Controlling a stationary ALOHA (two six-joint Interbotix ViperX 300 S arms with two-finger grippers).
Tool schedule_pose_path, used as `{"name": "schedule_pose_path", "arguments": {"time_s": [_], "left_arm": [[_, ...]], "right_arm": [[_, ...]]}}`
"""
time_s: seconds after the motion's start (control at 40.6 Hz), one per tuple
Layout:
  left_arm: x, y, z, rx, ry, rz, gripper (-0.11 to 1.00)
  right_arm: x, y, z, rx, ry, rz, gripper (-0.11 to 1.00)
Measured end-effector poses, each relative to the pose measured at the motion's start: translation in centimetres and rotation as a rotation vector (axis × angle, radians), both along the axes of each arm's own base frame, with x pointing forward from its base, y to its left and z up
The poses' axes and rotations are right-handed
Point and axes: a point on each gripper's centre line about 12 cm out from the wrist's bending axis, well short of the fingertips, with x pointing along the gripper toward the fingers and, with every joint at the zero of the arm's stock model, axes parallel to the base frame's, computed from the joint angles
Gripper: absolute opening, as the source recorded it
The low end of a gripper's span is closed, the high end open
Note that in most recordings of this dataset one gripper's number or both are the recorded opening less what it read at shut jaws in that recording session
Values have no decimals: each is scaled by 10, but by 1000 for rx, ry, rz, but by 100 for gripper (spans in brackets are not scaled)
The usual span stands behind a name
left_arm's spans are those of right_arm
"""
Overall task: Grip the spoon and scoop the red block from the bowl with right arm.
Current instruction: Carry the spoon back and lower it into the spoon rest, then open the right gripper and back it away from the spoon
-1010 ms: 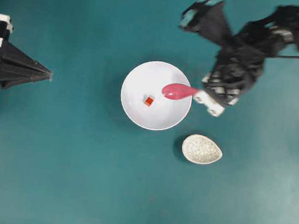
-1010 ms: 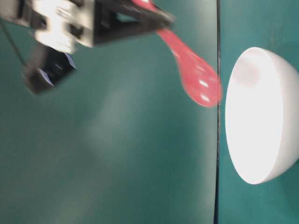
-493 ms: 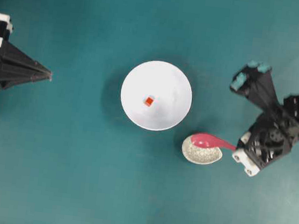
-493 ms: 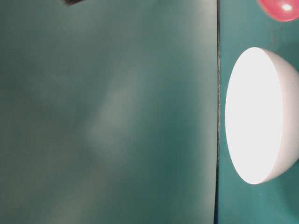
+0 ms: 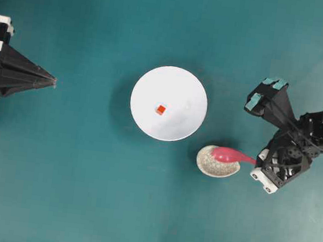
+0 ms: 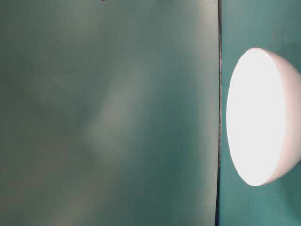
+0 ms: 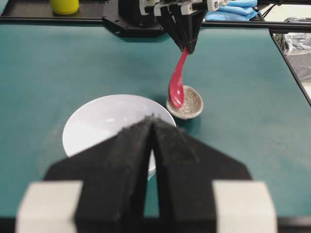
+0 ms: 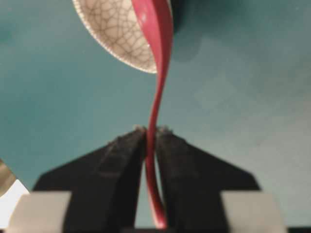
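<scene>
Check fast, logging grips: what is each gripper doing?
Left gripper: shut, empty.
Right gripper: closed on the spoon handle, scoop over the speckled dish.

Lighting: even, bright, from overhead; soft short shadows beside the bowl (image 5: 169,103) and small dish (image 5: 218,162) on the worktop (image 5: 83,194). Table-level view: bowl overexposed, glaring white; surroundings hazy. Right wrist view: right claw (image 8: 151,130) and spoon (image 8: 156,87) blurred, close foreground out of focus.

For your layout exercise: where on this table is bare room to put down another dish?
Bare mat lies between the left gripper and the bowl, and along the near edge. It is crowded where bowl, speckled dish, spoon and right gripper meet.
</scene>
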Motion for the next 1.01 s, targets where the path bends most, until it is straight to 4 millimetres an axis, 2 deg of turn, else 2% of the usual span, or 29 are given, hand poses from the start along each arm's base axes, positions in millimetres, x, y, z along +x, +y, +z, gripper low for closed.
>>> {"name": "schedule_pose_path", "arguments": {"time_s": [0.148,0.246,0.444,0.517,0.591,0.764,1.01], "left_arm": [[0,0,0,2,0,0,0],[0,0,0,0,2,0,0],[0,0,0,0,0,0,0],[0,0,1,1,-2,0,0],[0,0,1,1,-2,0,0],[0,0,0,0,0,0,0],[-1,0,2,-2,-8,0,0]], "right_arm": [[-1,2,-1,-29,0,36,50],[-2,1,-1,-60,-3,62,58],[-18,-2,-4,-142,107,145,59],[-21,-2,-2,-177,99,182,59],[-20,2,1,-236,-2,244,59],[-13,17,14,-313,-370,361,59],[-16,23,5,-276,-669,391,59]]}}
